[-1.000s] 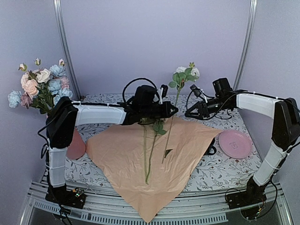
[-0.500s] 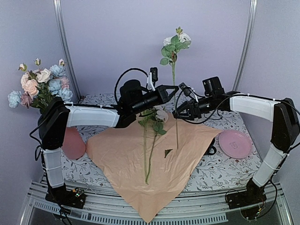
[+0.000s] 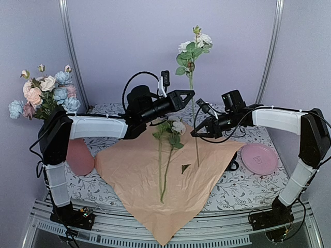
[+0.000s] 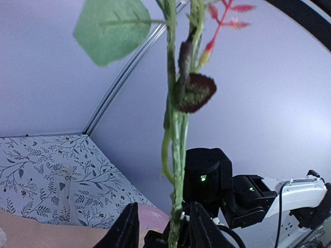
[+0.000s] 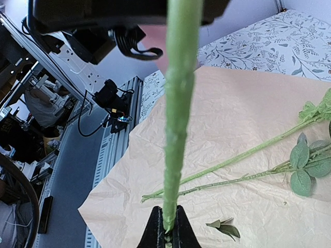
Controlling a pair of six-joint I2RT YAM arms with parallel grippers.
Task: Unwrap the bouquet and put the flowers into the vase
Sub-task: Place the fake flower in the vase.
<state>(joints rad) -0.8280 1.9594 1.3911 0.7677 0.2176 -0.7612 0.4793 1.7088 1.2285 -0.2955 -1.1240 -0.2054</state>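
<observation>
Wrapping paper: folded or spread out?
Spread out: the paper lies flat on the table, peach side up, with loose stems lying on it.

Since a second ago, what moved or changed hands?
The left gripper raised the white flower upright; the right gripper moved in and shut on its stem; the left then opened. Unchanged: flowers in the vase, paper, two stems lying on it, plate.

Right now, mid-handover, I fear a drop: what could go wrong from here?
The right gripper pinches the flower low on its stem, far under the bloom; it could swing or slip. The left gripper, open, flanks the stem, so backing off may snag leaves. The vase is already crowded.
</observation>
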